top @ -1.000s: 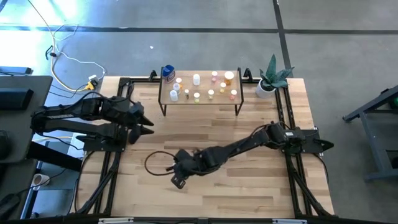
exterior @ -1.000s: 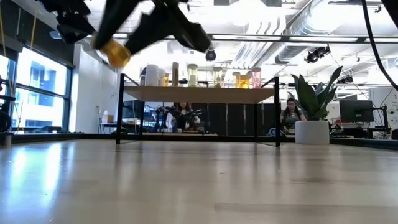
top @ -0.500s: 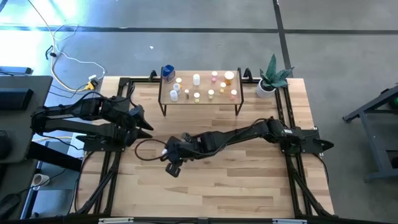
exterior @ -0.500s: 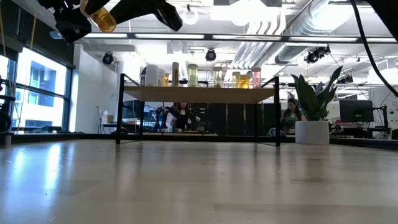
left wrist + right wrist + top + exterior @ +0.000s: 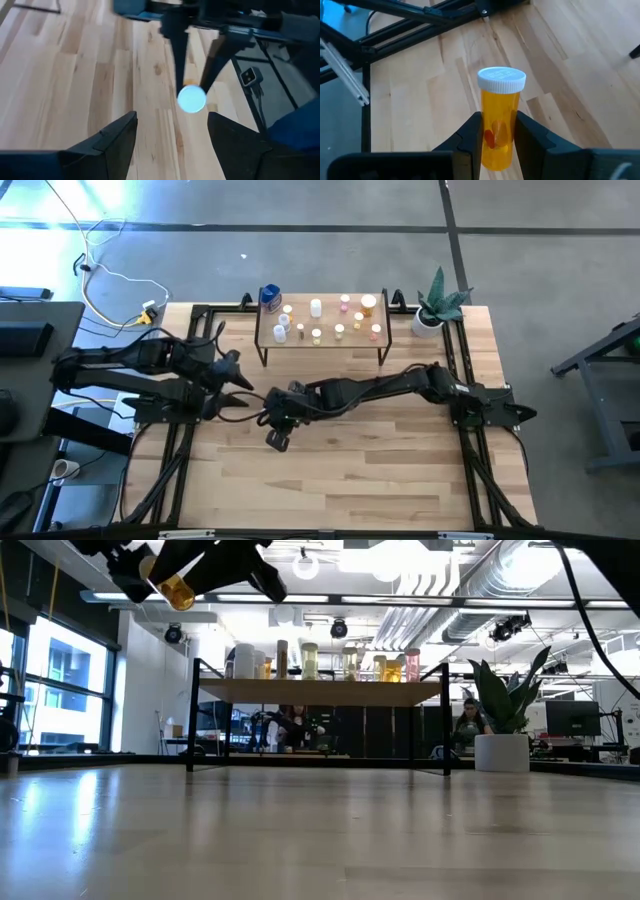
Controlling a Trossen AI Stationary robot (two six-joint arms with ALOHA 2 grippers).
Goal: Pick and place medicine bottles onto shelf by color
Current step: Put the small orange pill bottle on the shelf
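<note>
My right gripper (image 5: 266, 417) reaches over the table's middle left and is shut on an orange pill bottle (image 5: 499, 120) with a white cap (image 5: 501, 80). The bottle also shows high up in the low view (image 5: 176, 588). My left gripper (image 5: 172, 145) is open and empty just to the left of it (image 5: 243, 383), facing the bottle's cap (image 5: 191, 98). The shelf (image 5: 320, 343) stands on its thin black legs at the table's far middle. Several small white, pink and orange bottles and one larger blue-topped bottle (image 5: 270, 297) stand on it. My right gripper pinches the orange bottle's lower body (image 5: 496, 142) between its two fingers (image 5: 470, 137). The fingers come from the table's right and grip across the bottle. The bottle sticks out from between the fingers with its cap toward my left gripper, lifted clear of the table.
A potted green plant (image 5: 437, 305) stands at the table's far right corner. Black frame rails (image 5: 172, 442) run along the table's left and right sides. Bare wood (image 5: 360, 470) lies toward the near edge. People sit in the room behind the shelf (image 5: 467, 725).
My right gripper has carried the orange bottle up and toward the table's far left, closer to my left gripper. It stays shut on the bottle. My left gripper has edged a little toward the bottle.
</note>
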